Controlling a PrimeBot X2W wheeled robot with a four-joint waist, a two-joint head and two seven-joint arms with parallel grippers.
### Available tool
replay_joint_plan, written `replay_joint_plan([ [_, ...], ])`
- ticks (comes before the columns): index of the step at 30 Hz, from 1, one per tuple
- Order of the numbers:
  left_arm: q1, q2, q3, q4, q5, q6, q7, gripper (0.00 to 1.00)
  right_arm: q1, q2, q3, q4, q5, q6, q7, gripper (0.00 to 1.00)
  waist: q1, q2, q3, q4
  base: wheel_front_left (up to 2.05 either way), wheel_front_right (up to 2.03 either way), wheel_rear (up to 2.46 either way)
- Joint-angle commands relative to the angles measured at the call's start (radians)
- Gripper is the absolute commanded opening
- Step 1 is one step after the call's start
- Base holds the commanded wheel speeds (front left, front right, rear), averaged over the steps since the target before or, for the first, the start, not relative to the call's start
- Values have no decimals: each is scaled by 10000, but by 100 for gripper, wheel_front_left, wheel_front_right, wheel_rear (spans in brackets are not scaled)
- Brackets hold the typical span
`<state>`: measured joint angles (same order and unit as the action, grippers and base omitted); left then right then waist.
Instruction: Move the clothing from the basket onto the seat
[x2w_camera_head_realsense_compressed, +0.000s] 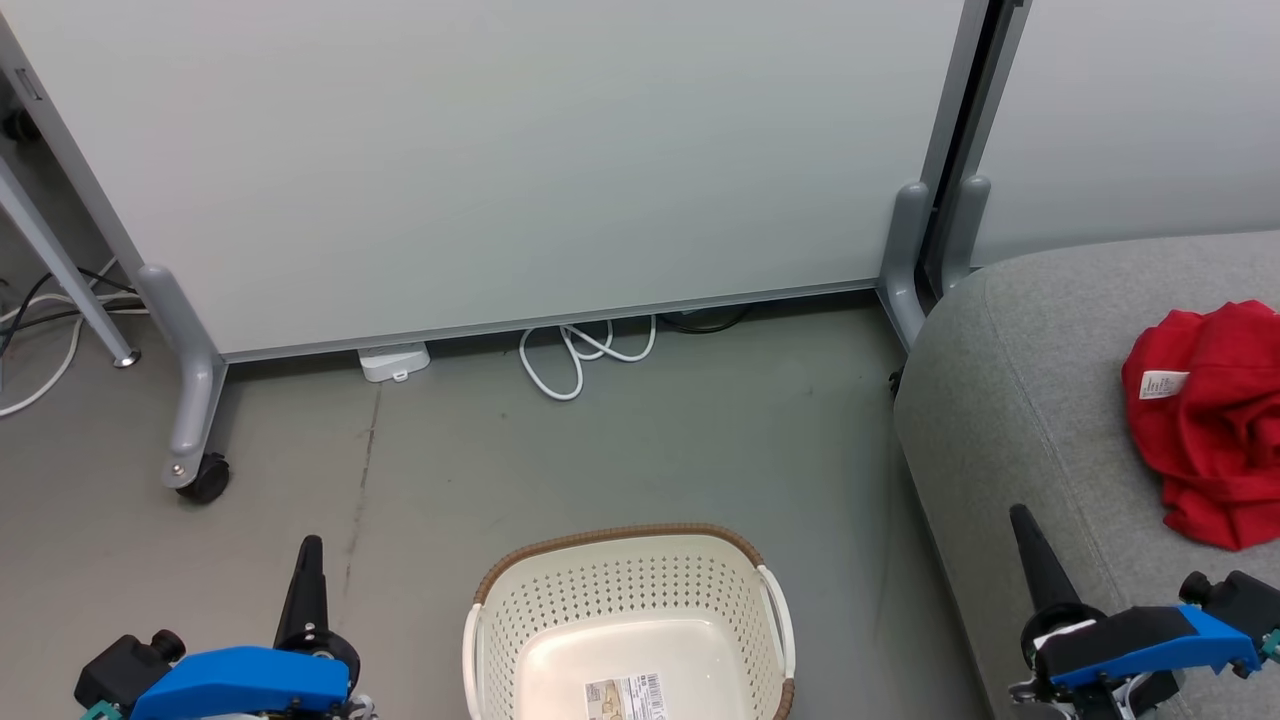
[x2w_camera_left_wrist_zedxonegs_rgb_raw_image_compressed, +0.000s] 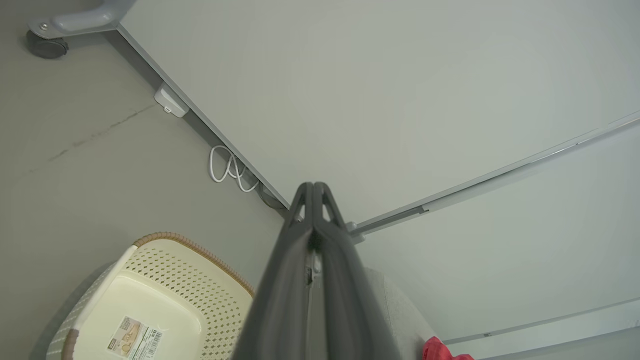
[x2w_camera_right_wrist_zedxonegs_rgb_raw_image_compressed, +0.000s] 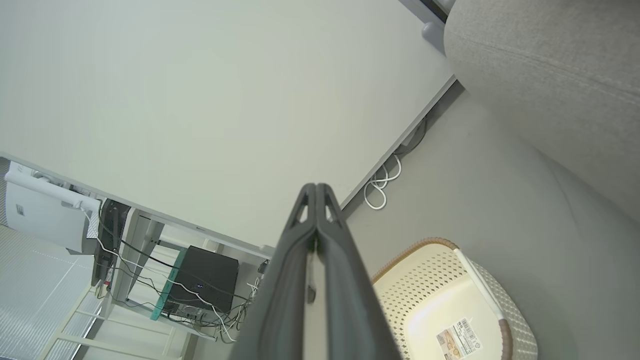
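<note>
Right gripper (x2w_camera_head_realsense_compressed: 1022, 525), fingers pressed together, stands nearer the red clothing (x2w_camera_head_realsense_compressed: 1215, 430) lying forward-right of it on the seat (x2w_camera_head_realsense_compressed: 1010, 400).

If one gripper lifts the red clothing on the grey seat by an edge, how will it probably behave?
The red clothing lies crumpled in soft folds on the woven seat, so it is probably floppy and would hang and unfold. It looks like thin fabric, so it is likely light. Pushed, it would probably bunch up on that weave rather than slide.

Grey cracked floor (x2w_camera_head_realsense_compressed: 600, 450); pale wheeled partition (x2w_camera_head_realsense_compressed: 500, 150); white cable (x2w_camera_head_realsense_compressed: 583, 352) coiled beneath.
</note>
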<state>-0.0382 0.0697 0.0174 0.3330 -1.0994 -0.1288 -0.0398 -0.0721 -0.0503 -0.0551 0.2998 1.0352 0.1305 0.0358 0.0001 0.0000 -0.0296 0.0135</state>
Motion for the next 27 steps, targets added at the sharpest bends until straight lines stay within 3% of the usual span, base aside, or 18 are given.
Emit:
replay_joint_plan([
  [1,-279,15,99,-171,-317,-16,96,0,-267,-4,-62,-169,356,3,65,0,0,0,10,-4,0,0,0],
  [27,-513,-79,518,-513,-2506,-23,766,0,-342,-2,-314,-362,2832,3,411,0,-1,0,132,-54,0,0,0],
])
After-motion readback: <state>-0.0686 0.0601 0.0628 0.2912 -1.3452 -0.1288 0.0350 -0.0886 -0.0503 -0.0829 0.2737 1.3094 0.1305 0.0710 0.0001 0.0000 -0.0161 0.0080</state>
